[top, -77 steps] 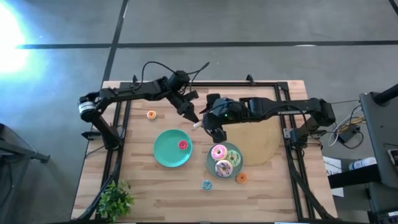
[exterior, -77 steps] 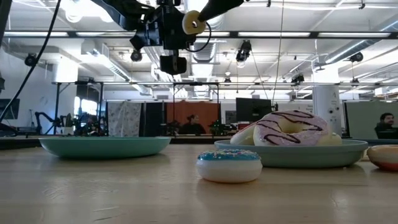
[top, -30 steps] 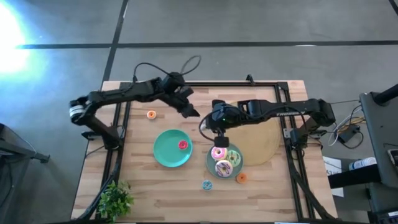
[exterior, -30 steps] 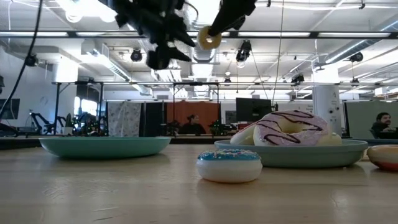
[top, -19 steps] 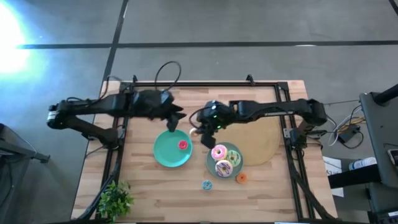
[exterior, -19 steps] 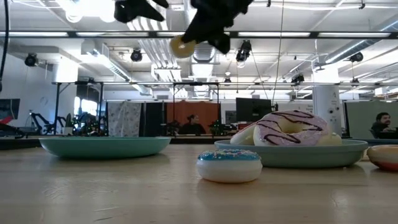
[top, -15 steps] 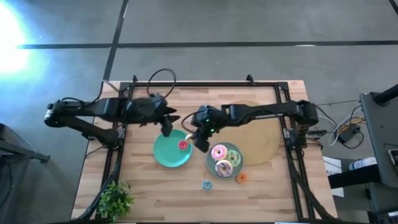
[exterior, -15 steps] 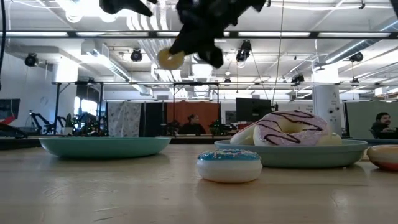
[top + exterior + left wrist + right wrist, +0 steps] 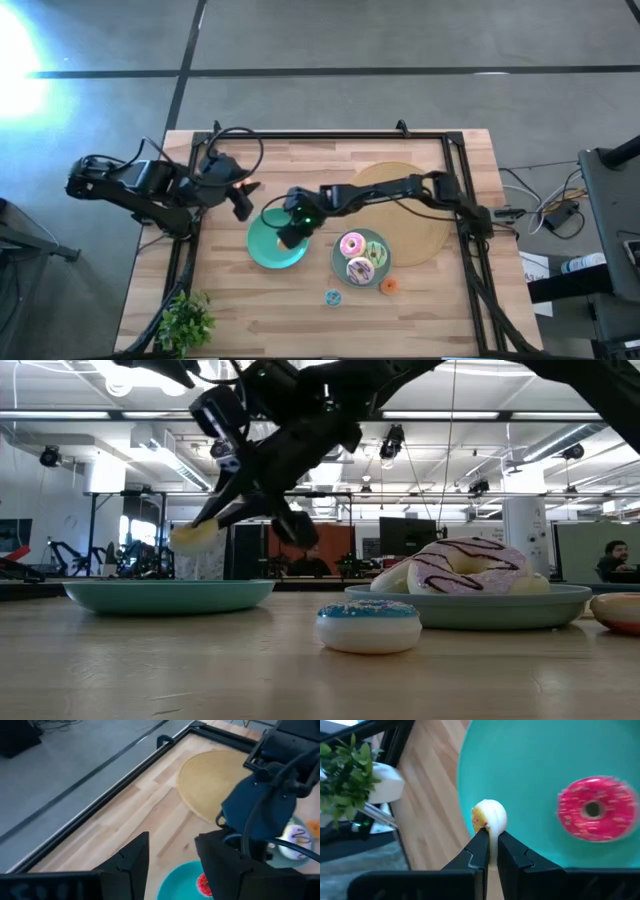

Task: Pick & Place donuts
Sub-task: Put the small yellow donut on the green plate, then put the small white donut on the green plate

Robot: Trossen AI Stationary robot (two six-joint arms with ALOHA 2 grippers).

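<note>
Looking across the table edge, a blue-iced donut sits nearest, with the full plate of larger donuts behind it. Beyond, the right gripper has swung over from the woven disc and dropped low above the left teal plate, its fingers clamped on a small pale donut beside the red donut lying there. Release looks close. Farthest, the left gripper has pulled back toward the table edge, fingers apart and seemingly empty.
</note>
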